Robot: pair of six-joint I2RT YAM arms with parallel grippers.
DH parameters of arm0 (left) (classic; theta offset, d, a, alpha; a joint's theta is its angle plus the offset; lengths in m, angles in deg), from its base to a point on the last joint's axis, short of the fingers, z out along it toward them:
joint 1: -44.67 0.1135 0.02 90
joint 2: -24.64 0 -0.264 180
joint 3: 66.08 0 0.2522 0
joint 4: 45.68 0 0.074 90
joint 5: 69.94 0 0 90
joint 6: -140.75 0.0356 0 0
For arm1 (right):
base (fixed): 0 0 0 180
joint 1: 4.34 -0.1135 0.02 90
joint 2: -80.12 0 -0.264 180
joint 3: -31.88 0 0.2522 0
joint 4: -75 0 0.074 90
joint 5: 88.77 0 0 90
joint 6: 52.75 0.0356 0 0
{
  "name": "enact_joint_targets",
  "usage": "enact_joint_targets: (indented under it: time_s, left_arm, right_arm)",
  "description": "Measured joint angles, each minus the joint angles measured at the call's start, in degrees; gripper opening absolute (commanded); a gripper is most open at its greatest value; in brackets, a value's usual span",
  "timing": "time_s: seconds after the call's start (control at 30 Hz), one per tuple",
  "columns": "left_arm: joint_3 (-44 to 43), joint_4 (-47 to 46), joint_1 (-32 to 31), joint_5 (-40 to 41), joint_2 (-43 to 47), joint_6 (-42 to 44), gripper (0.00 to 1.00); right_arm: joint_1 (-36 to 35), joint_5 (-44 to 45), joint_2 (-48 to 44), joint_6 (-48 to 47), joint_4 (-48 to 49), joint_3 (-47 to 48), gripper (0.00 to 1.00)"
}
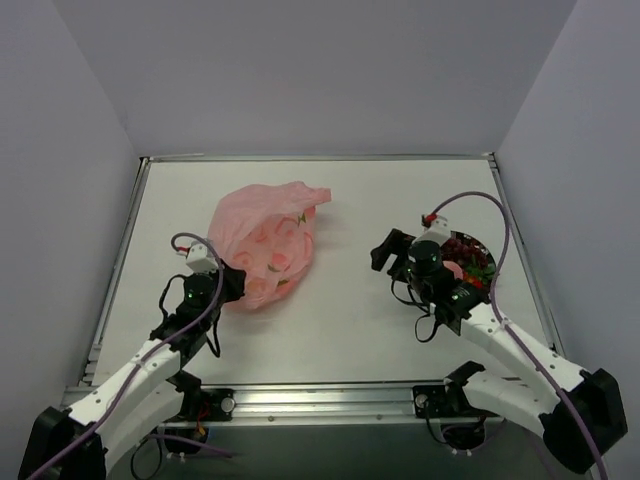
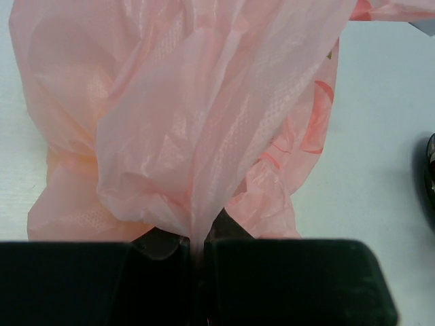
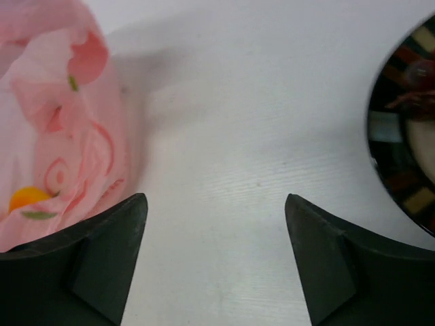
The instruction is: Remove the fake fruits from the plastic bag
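Note:
The pink plastic bag lies crumpled on the table left of centre. My left gripper is shut on its near end, where a bunched fold of film runs down between the closed jaws. My right gripper hovers open over bare table between the bag and the plate, with nothing between its fingers. The bag's edge lies just left of it. A yellow-orange shape shows through the film; fruit or print, I cannot tell. Dark purple grapes and red fruit pieces lie on the plate.
The round dark-rimmed plate sits at the right of the table, behind my right wrist; its rim shows at the right edge of the right wrist view. White walls close in the table on three sides.

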Motion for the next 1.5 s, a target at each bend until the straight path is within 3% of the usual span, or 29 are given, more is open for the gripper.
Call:
enact_joint_targets:
  time_s: [0.07, 0.2, 0.37, 0.53, 0.77, 1.0, 1.13, 1.27, 1.33, 1.5]
  left_arm:
    - [-2.75, -3.1, 0.0, -0.87, -5.29, 0.07, 0.02]
    - [-11.56, -8.57, -0.07, -5.01, -14.34, 0.31, 0.02]
    - [-10.29, -11.02, -1.79, -5.05, -7.82, 1.09, 0.02]
    - [-1.64, -3.67, -2.05, -1.55, -0.55, 0.63, 0.02]
    - [5.03, 2.34, -1.99, -1.38, -1.79, -2.08, 0.02]
    - [5.03, 0.87, -1.99, -2.1, -2.51, -3.13, 0.02]
    - [4.48, 0.52, -1.99, -2.8, -2.49, -3.45, 0.02]
    - [2.05, 0.42, -1.99, -3.56, -2.47, -3.67, 0.02]
    - [0.92, -0.11, -1.99, -3.8, -2.51, -3.74, 0.02]
    - [-0.31, -1.66, -1.95, -3.98, -3.48, -3.78, 0.02]
  right_arm:
    - [-3.3, -1.09, 3.78, -1.14, 3.78, 1.79, 0.64]
    - [-9.99, -4.81, 13.75, -5.16, 10.64, 8.57, 0.56]
    - [-16.96, -9.11, 23.15, -11.17, 18.45, 18.71, 0.37]
    - [-17.84, -12.74, 33.92, -14.1, 23.91, 24.96, 0.34]
    - [-20.81, -14.69, 50.62, -18.62, 21.86, 35.45, 0.34]
    - [-22.08, -14.75, 56.65, -21.84, 18.75, 38.47, 0.41]
    - [-22.05, -12.48, 59.25, -23.87, 17.59, 41.92, 0.61]
    - [-21.94, -8.87, 62.95, -26.29, 17.07, 46.16, 0.7]
    - [-21.88, -7.87, 65.22, -27.93, 16.09, 48.59, 0.8]
    - [-21.62, -5.9, 70.4, -30.95, 14.58, 52.54, 0.85]
